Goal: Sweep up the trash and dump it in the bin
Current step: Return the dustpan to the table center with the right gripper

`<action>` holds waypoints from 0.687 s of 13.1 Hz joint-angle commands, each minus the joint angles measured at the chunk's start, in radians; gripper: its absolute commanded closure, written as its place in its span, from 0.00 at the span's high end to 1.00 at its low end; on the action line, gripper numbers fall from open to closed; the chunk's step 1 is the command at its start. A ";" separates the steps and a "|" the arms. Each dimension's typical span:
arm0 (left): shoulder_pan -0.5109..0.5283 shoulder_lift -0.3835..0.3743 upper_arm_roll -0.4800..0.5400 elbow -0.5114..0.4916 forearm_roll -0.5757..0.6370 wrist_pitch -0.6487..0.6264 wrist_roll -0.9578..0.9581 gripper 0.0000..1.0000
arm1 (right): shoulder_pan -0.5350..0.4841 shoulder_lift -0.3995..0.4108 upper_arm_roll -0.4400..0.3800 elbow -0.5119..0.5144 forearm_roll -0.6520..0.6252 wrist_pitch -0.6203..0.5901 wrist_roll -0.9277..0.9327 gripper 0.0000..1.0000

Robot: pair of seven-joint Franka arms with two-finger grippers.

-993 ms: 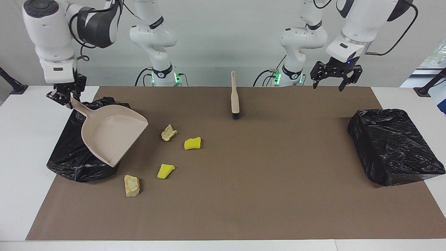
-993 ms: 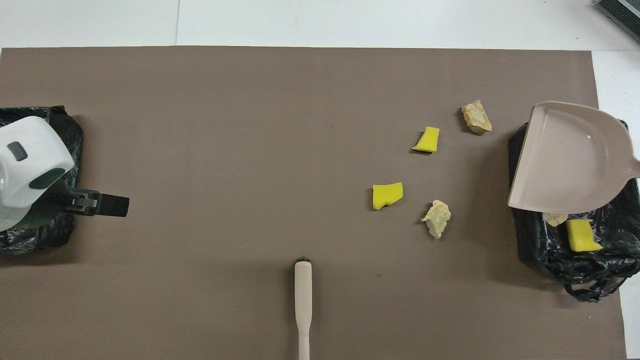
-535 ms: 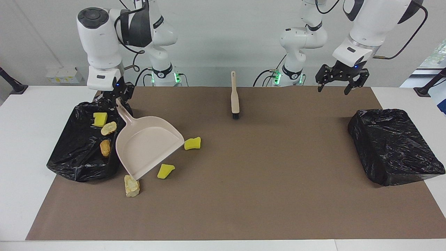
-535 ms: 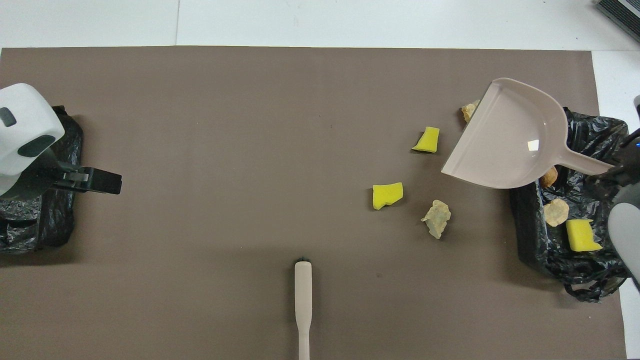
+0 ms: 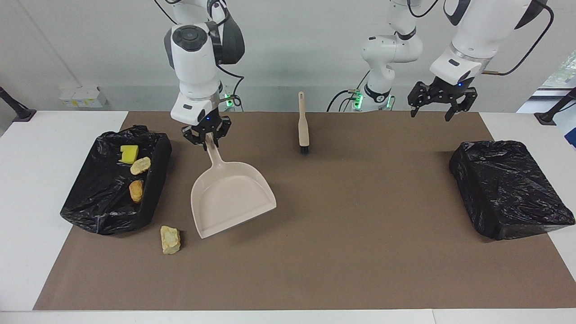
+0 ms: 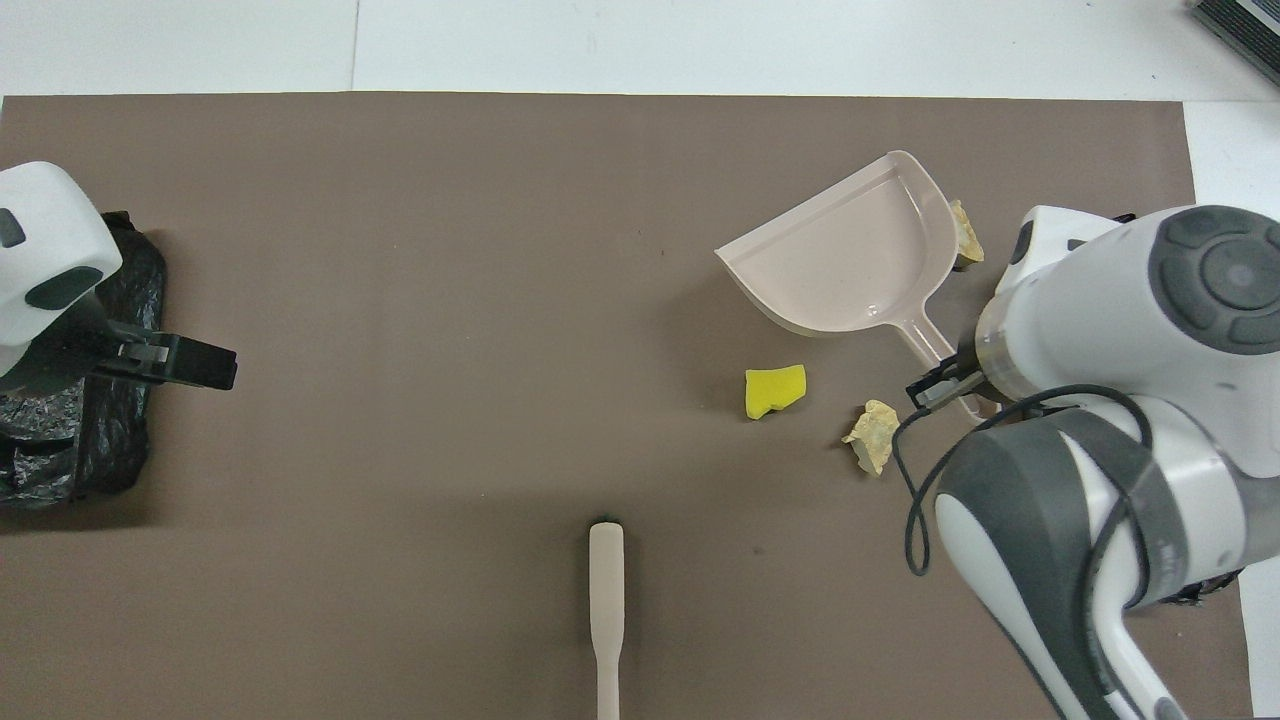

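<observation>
Dustpan [image 5: 231, 198] in right gripper [image 5: 207, 136], unlabelled

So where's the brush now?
The brush lies mid-table near the robots, untouched, nearer them than the dustpan that the right gripper holds.

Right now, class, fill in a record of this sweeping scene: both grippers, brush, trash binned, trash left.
right gripper: shut on the dustpan handle
left gripper: open, waiting over the mat by the covered bin
brush: lying on the mat, untouched
open bin: three trash pieces inside
visible on mat: yellow sponge piece, two beige lumps
</observation>
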 commanded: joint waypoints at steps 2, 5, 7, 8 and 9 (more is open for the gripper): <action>0.016 -0.011 -0.009 0.015 0.012 -0.027 0.014 1.00 | 0.097 0.061 -0.006 -0.006 0.056 0.116 0.248 0.00; 0.016 -0.011 -0.007 0.013 0.012 -0.029 0.011 1.00 | 0.173 0.111 -0.006 0.003 0.103 0.181 0.386 0.00; 0.016 -0.011 -0.007 0.013 0.012 -0.027 0.012 1.00 | 0.233 0.162 -0.006 0.007 0.101 0.254 0.515 0.00; 0.016 -0.011 -0.007 0.013 0.012 -0.027 0.012 1.00 | 0.262 0.186 -0.006 0.016 0.095 0.265 0.550 0.00; 0.016 -0.011 -0.007 0.013 0.012 -0.027 0.012 1.00 | 0.295 0.212 -0.006 0.029 0.092 0.277 0.593 0.00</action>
